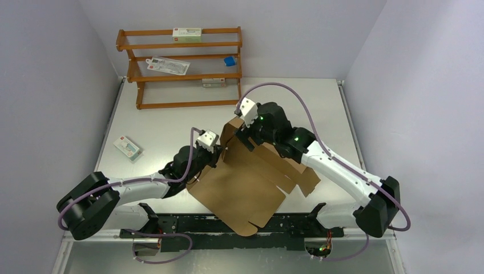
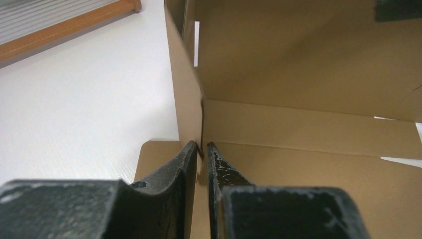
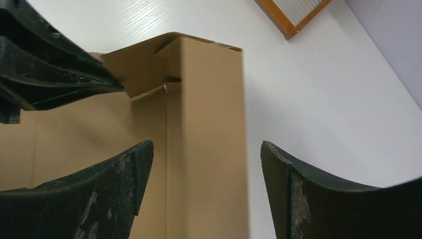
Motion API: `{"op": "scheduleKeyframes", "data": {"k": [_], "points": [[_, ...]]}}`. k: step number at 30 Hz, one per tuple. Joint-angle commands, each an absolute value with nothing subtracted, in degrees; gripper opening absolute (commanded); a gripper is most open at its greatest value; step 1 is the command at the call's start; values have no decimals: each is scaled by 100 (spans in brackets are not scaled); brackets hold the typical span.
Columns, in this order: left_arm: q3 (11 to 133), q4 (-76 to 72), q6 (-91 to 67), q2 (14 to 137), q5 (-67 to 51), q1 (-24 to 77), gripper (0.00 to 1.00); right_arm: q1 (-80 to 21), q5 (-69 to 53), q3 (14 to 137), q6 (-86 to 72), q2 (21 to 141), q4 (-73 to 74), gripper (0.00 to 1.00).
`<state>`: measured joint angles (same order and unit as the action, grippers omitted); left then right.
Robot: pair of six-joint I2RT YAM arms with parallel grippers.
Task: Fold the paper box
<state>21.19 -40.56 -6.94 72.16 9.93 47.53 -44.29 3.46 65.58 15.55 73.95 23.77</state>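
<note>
The paper box [image 1: 245, 188] is a brown corrugated sheet, partly folded, lying at the table's near middle with its far flaps raised. My left gripper [image 1: 216, 155] is shut on the edge of an upright side flap [image 2: 186, 94]; its fingertips [image 2: 191, 149] pinch the cardboard. My right gripper [image 1: 246, 138] is open above the far raised flap [image 1: 233, 127]. In the right wrist view its fingers [image 3: 139, 154] straddle an upright cardboard panel [image 3: 211, 124] without closing on it. The left gripper's fingers show at the upper left of that view [image 3: 54, 64].
An orange-brown wooden rack [image 1: 180, 68] stands at the back left with white cartons and a blue item on its shelves. A small white printed carton [image 1: 128, 148] lies on the table at the left. The box overhangs the table's near edge.
</note>
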Motion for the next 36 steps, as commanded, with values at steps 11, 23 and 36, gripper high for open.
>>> {"op": "scheduleKeyframes", "data": {"k": [11,23,36], "points": [[2369,-3904,-765,7268,1139,4832,18,-4903,2112,6378,1924,7028,2581,83],[3505,-2804,-180,7549,1072,4616,53,-3264,895,6236,1202,7392,1966,88],[6289,-1218,-166,10027,-1135,2956,69,-2579,509,5816,1006,7567,1149,89]]}}
